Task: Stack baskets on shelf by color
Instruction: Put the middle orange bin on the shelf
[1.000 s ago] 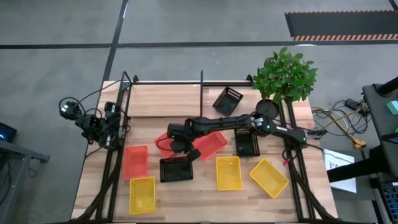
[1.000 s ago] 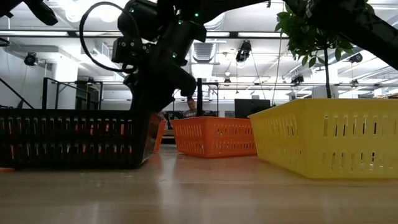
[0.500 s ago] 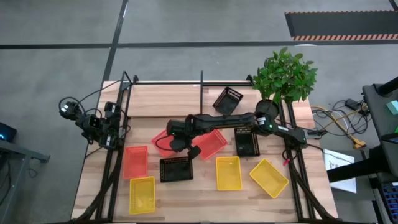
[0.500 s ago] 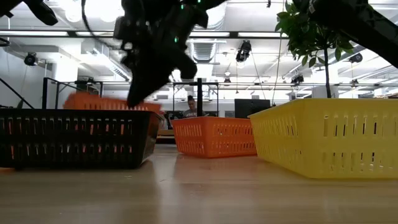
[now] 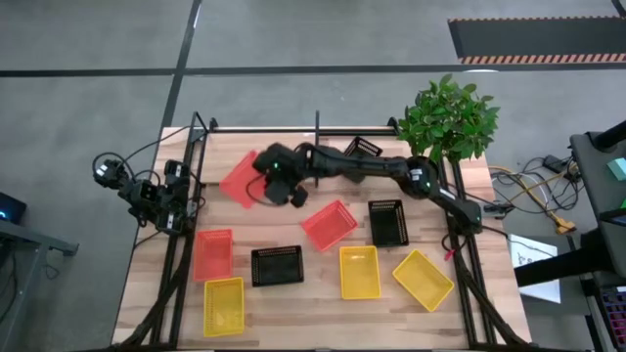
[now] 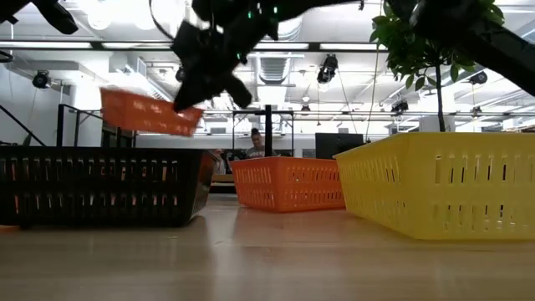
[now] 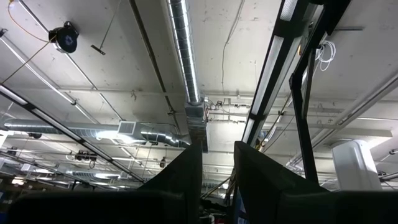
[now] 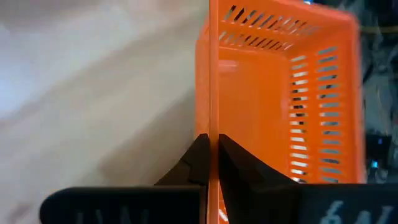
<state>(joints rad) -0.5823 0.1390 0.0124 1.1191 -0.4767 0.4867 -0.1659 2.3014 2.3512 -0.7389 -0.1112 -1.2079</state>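
- Nearest the front edge of the table [image 5: 313, 328] lie three yellow baskets: one at the front left [image 5: 223, 306], one near the middle [image 5: 359, 272], and one turned at an angle to its right [image 5: 423, 280]. In the low view a yellow basket fills the right foreground [image 6: 439, 188].
- Just behind them sit a red-orange basket on the left [image 5: 213, 254] and a black basket [image 5: 278, 265] beside it; the black one shows as a dark mesh wall at the left of the low view [image 6: 100, 186].
- Farther back, near the table's middle, another red-orange basket [image 5: 329, 225] lies tilted, with a second black basket [image 5: 388, 222] to its right.
- The right gripper [image 5: 269, 176] is clamped on the rim of a third red-orange basket [image 5: 240, 179], its fingers [image 8: 200, 163] pinching the thin wall from both sides. That basket hangs in the air, tilted, over the left half of the shelf [image 5: 215, 154]; the low view shows it clear above the black basket [image 6: 150, 112].
- On the shelf, right of the upright divider post [image 5: 317, 124], a third black basket [image 5: 362, 149] shows partly behind the right arm.
- A potted plant [image 5: 448, 119] stands at the table's far right corner.
- The left gripper [image 5: 147, 200] waits off the table's left edge, pointed up at the ceiling; its fingers [image 7: 186, 180] stand a narrow gap apart with nothing between them.
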